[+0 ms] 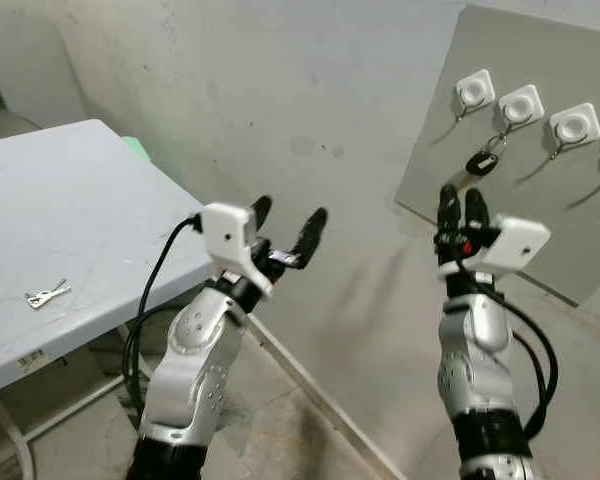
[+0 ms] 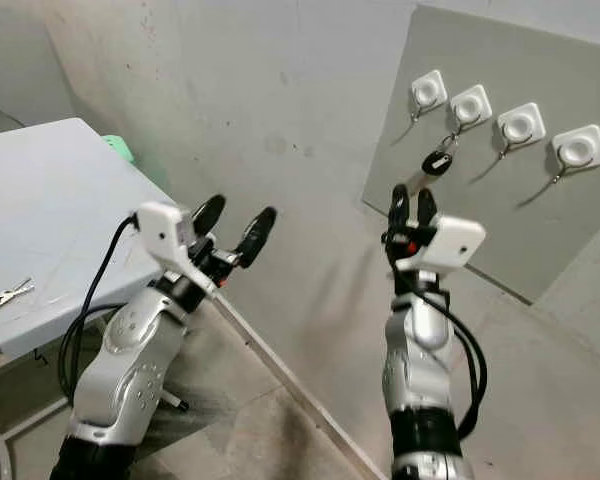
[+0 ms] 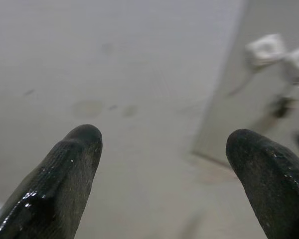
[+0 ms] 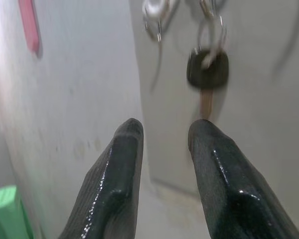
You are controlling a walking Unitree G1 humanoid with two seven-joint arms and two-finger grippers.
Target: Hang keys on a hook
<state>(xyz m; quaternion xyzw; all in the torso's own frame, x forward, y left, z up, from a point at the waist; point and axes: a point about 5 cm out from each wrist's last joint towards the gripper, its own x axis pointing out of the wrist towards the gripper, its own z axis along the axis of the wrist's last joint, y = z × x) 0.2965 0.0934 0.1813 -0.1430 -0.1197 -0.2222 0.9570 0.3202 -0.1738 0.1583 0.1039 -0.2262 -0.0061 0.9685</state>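
A grey board (image 2: 500,200) leans against the wall (image 1: 280,100) on the robot's right, carrying a row of white hooks (image 2: 518,124) along its upper edge; the key (image 1: 483,164), black-headed on a metal ring, hangs from the second hook (image 1: 520,105) from the board's left edge, dangling just below it against the board face; the other hooks in view carry nothing. The right gripper (image 1: 461,207) is raised just below the key, apart from it, its two black fingers (image 4: 119,169) pointing up with a narrow gap between them and nothing held; in the right wrist view the key's head (image 4: 207,69) hangs just beyond the fingertips. The left gripper (image 1: 287,222) is lifted in front of the bare wall, well apart from the board, fingers (image 3: 65,169) spread wide and empty. At the robot's left stands a white table (image 1: 90,190); a second small key (image 1: 47,294) lies near its front edge.
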